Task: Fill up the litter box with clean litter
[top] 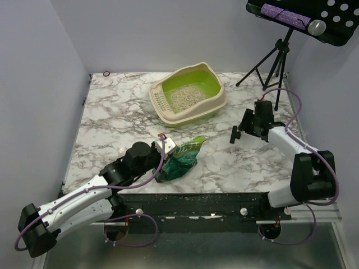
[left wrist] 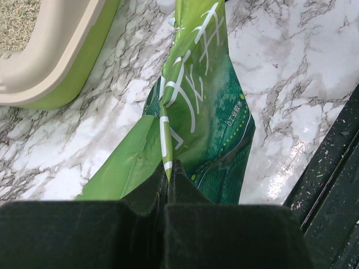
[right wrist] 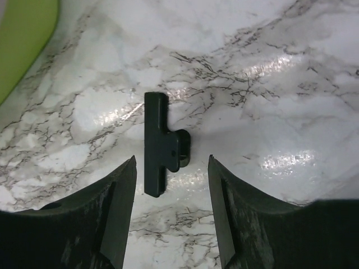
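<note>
The litter box (top: 217, 89), lime-green inside with a beige rim, stands at the back middle of the marble table. Pale litter (top: 185, 97) covers part of its floor. Its rim (left wrist: 53, 61) and some litter (left wrist: 15, 22) show in the left wrist view, and a green corner (right wrist: 22, 39) in the right wrist view. My left gripper (top: 166, 147) (left wrist: 167, 166) is shut on a folded edge of the green printed bag (top: 182, 158) (left wrist: 207, 117), which lies on the table in front of the box. My right gripper (top: 242, 129) (right wrist: 171, 159) is open and empty, low over the table right of the box.
A black clip (right wrist: 162, 144) (top: 235, 135) lies on the marble between and just ahead of the right fingers. A tripod (top: 275, 59) carrying a black perforated tray (top: 305, 19) stands at the back right. A small ring (top: 106, 73) lies at the back left corner.
</note>
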Controlling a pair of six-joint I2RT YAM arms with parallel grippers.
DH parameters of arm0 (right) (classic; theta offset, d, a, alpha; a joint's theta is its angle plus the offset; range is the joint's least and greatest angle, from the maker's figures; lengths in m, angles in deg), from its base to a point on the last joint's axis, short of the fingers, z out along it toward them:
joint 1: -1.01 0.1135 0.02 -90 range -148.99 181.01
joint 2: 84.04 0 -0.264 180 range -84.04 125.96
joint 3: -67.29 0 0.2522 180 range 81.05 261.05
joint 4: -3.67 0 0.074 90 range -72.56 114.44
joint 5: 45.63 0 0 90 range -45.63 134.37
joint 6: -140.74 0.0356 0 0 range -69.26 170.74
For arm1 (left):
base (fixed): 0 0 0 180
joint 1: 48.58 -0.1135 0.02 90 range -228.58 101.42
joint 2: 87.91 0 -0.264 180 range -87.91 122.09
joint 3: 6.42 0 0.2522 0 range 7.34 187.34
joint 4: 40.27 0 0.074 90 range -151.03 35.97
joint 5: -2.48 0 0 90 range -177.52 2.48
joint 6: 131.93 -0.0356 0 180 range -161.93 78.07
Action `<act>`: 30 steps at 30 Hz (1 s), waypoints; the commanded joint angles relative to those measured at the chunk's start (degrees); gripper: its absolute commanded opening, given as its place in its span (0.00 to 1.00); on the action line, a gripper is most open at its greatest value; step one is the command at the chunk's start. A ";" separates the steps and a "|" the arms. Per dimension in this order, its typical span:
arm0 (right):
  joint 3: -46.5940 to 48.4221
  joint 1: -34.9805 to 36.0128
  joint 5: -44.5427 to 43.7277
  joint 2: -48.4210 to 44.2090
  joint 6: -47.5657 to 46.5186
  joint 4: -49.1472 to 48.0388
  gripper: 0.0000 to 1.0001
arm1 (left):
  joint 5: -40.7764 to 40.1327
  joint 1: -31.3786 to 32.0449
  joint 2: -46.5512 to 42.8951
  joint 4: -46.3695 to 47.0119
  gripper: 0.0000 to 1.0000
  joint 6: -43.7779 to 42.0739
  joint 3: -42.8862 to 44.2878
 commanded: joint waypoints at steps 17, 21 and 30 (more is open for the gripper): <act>-2.71 -2.59 8.15 9.26 7.34 -8.33 0.57 | -2.27 0.10 0.20 2.01 0.00 0.02 0.46; -2.71 -2.59 9.03 10.14 7.51 -9.04 0.53 | -2.45 0.01 0.20 2.10 0.00 0.02 0.54; -2.54 -2.59 9.03 10.14 7.25 -8.86 0.31 | -2.45 0.01 0.11 2.10 0.00 0.02 0.46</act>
